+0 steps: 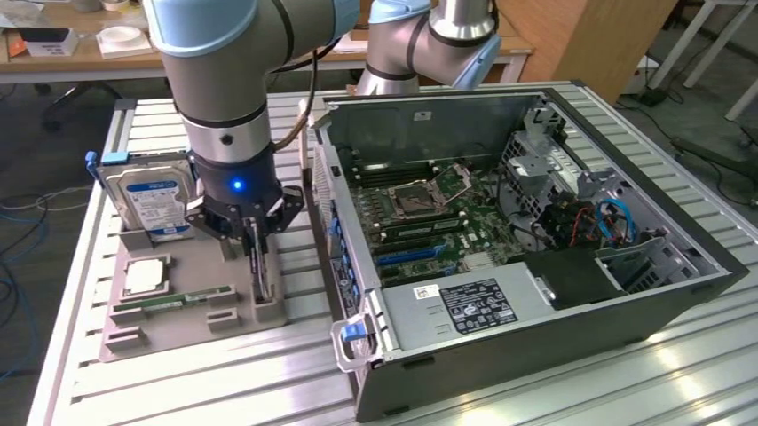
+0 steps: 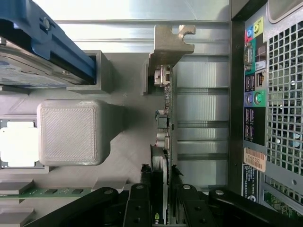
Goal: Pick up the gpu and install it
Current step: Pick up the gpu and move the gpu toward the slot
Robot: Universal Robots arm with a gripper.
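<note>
The gpu (image 1: 265,286) stands on edge in a slot of the grey holder tray (image 1: 177,327), beside the open computer case (image 1: 663,293). My gripper (image 1: 257,253) comes down on it from above. In the wrist view the gpu (image 2: 166,113) appears edge-on, its metal bracket (image 2: 170,45) at the far end and its green board face turned toward the case. The gripper (image 2: 160,182) has one black finger (image 2: 142,198) on each side of the card, pressed against it. The card still sits in its slot.
The tray also holds a blue-labelled hard drive (image 1: 148,200), a CPU (image 1: 145,277) and a RAM stick (image 1: 172,302). The case lies open with its motherboard (image 1: 438,213) exposed. Its rear port panel (image 2: 253,94) is close beside the card. A second arm (image 1: 427,35) stands behind the case.
</note>
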